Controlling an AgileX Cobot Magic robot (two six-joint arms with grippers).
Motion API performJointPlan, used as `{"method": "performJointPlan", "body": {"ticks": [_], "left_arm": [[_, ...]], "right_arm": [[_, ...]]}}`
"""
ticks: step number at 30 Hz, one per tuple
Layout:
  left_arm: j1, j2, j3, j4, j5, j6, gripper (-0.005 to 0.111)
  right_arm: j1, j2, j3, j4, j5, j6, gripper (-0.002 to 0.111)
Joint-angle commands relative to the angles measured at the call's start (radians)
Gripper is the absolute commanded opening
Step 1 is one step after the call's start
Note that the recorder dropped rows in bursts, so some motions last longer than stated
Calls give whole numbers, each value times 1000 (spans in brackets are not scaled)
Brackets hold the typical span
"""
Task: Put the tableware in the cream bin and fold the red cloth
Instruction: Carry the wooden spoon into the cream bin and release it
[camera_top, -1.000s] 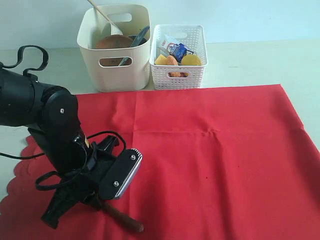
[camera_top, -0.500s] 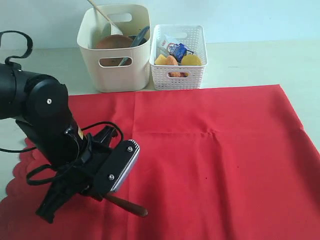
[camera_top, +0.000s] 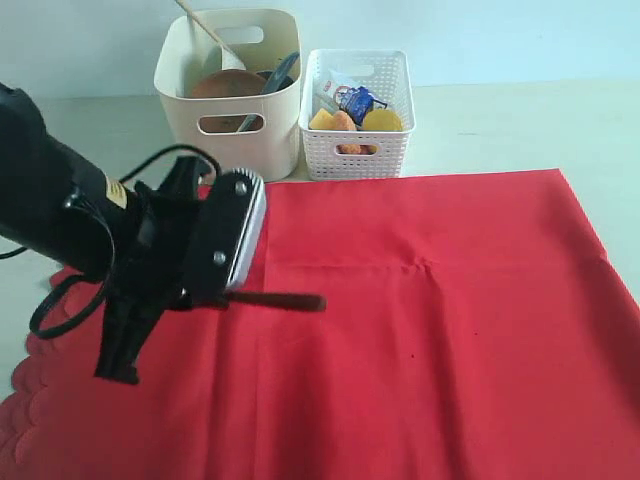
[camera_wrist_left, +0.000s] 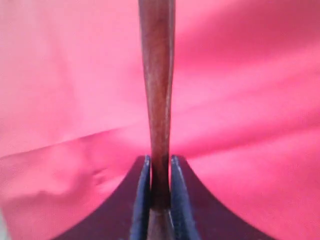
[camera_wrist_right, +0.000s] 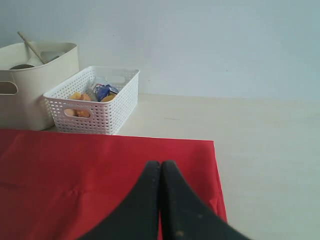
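Dark wooden spoon (camera_top: 280, 300): you have it gripped in your left hand, its shaft sticking out roughly level over the red cloth and pointing toward the middle of the sheet. The gripped end is hidden in the exterior view.
Left hand (camera_wrist_left: 160, 172): clenched on the spoon, with a finger pressing the shaft from either side.
Red cloth (camera_top: 450, 330): lies spread and unfolded over the worktop, with a faint crease across it and its scalloped edge on the left of the exterior view.
Cream bin (camera_top: 200, 150): stands just past the cloth's far edge. A brown plate (camera_top: 228, 84) sits inside it and a pale utensil (camera_top: 200, 25) leans out over the rim.
White basket (camera_top: 355, 150): just beside the bin on its right, holding yellow food and a blue-and-white carton (camera_top: 350, 98).
Right hand (camera_wrist_right: 160, 167): your jaws are pressed together on nothing, pointing toward the cloth's far right corner.
Worktop (camera_top: 500, 120): pale, showing beyond the cloth.
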Motion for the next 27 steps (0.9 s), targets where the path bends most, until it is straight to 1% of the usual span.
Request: {"method": "performJointPlan", "body": {"ticks": [1, 3, 6, 10, 12, 15, 18, 21, 27], "left_arm": [[-5, -81, 4, 1, -144, -236, 0], [-2, -107, 4, 1, -200, -314, 0], [25, -136, 4, 1, -316, -424, 0], [102, -159, 4, -26, -505, -509, 0], [152, -156, -10, -55, -583, -563, 0], [219, -136, -48, -113, -666, -650, 0], [267, -101, -92, -123, -736, -788, 0], [295, -48, -144, -123, -794, -914, 0], [301, 89, -264, -119, -886, -1021, 0]], "right_arm": [[-5, -6, 5, -2, -6, -5, 0], [-5, -6, 5, -2, -6, -5, 0], [-5, -6, 5, -2, -6, -5, 0], [-5, -6, 5, -2, -6, -5, 0], [-5, -6, 5, -2, -6, -5, 0], [-5, -6, 5, -2, -6, -5, 0], [-5, -6, 5, -2, -6, -5, 0], [-5, -6, 5, -2, -6, -5, 0], [-5, -6, 5, -2, -6, -5, 0]]}}
